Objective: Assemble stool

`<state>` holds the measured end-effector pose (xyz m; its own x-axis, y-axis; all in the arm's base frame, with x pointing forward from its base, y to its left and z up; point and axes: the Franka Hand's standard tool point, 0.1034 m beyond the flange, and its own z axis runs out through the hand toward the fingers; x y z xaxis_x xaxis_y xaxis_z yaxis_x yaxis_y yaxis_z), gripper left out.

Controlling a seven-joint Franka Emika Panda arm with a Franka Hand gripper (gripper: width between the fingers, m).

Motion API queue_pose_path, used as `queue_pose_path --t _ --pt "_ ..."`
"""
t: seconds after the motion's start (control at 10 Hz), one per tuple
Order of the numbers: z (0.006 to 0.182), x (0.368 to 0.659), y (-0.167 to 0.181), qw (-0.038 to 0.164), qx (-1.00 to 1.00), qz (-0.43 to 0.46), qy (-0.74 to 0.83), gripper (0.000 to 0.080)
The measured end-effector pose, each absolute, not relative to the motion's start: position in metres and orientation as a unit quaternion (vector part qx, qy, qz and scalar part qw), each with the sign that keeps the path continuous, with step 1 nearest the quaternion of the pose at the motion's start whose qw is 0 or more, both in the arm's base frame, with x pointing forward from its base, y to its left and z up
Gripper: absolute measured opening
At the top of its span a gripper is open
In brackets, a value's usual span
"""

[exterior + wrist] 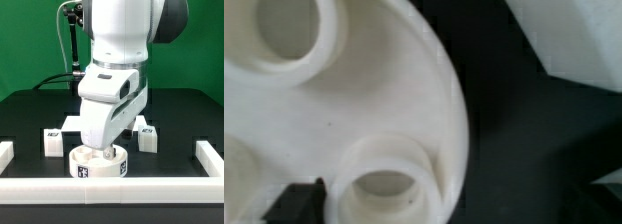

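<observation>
Exterior view: we see the gripper (100, 151) right over the thick round white plastic seat (98, 169), lower centre; whether its fingers are spread, we cannot tell.

White seat (349, 115) with round holes (384, 186), close up

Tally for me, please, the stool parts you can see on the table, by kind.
Round seat: 1
Block legs: 2, at the exterior view's left and right
Total: 3, plus a white piece partly hidden behind the arm, maybe a third leg.

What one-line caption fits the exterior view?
Robot arm over the round seat, flanked by one leg and another leg.
</observation>
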<state>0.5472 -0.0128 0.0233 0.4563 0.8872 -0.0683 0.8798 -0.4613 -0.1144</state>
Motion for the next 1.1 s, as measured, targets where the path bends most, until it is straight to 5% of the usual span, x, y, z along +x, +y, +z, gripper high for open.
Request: queue_pose_path --t 0.5,0.6,0.7,0.8,1.1 --pt "0.0168 0.544 -0.0166 0.034 -0.854 0.062 -0.516 0.0617" --pt "0.0168 0.544 -0.0166 0.034 -0.854 0.062 -0.516 0.0431" --pt "0.0177 0.5447 -0.0167 0.033 -0.854 0.061 -0.516 0.0431" --pt "0.0177 0.5448 -0.0168 0.033 -0.854 0.061 -0.516 0.0328" --pt "0.0177 0.5448 -0.0169 0.033 -0.854 0.061 -0.516 0.0328"
